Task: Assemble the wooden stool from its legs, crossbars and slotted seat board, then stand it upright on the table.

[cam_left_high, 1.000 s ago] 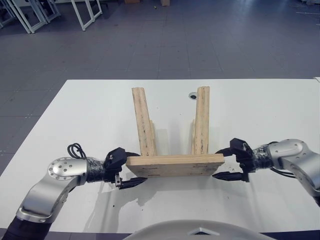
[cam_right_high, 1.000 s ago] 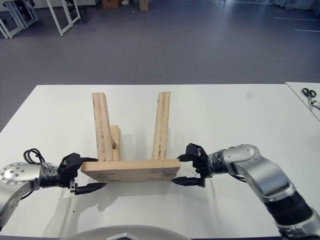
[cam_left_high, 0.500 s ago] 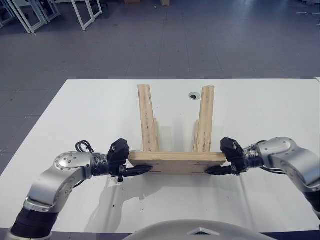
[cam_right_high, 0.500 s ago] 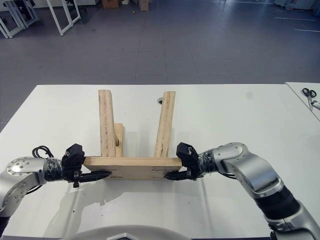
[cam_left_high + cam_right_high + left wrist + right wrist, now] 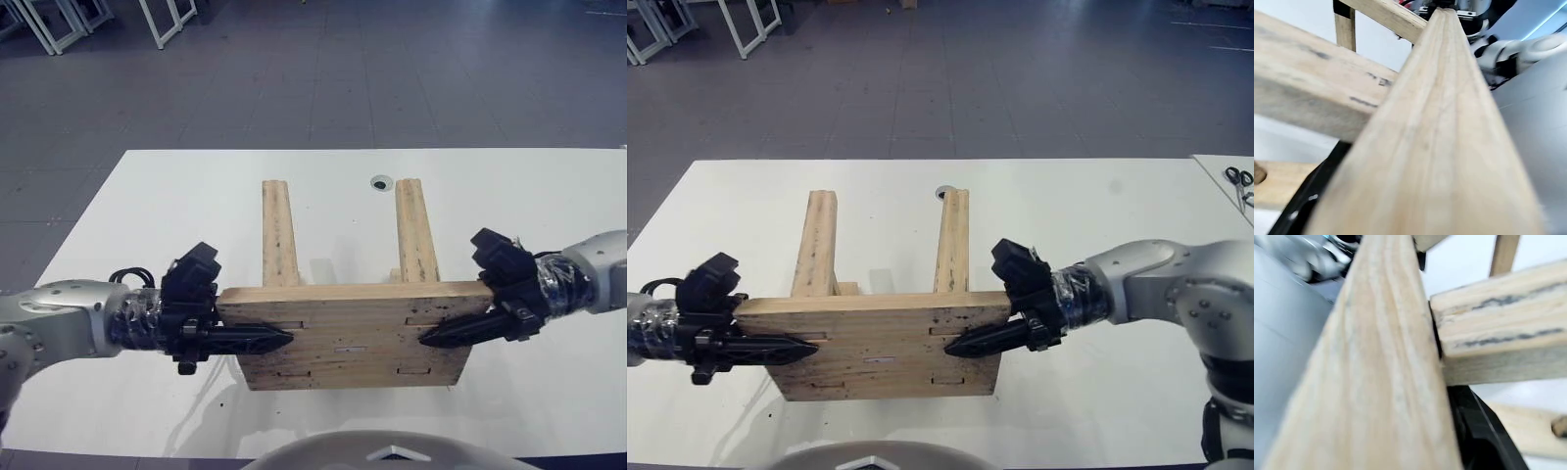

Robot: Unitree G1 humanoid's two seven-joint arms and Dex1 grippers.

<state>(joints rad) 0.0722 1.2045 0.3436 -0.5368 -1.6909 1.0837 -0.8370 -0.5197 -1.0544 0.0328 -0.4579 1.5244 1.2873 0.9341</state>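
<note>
1. The stool (image 5: 345, 304) was fully put together over the middle of the white desk (image 5: 147, 206). It was tipped so that the slotted seat board (image 5: 343, 338) faced up toward the robot.
2. The left-hand leg (image 5: 277, 235) and the right-hand leg (image 5: 415, 235) ran away from the seat toward the desk's far edge. I could not tell whether their ends touched the desk.
3. The left claw (image 5: 266, 340) was clamped on the left end of the seat board. One black finger (image 5: 245, 339) lay flat across the top face, and the other finger (image 5: 1303, 205) sat under the board.
4. The right claw (image 5: 443, 336) was clamped the same way on the right end, with one finger (image 5: 460, 331) on top and one finger (image 5: 1479, 431) beneath.
5. A small round hole (image 5: 380, 182) in the desk lay just beyond the legs' far ends, nearer the right-hand leg.
6. A pair of scissors (image 5: 1236, 177) lay well off to the right, on another white surface.
</note>
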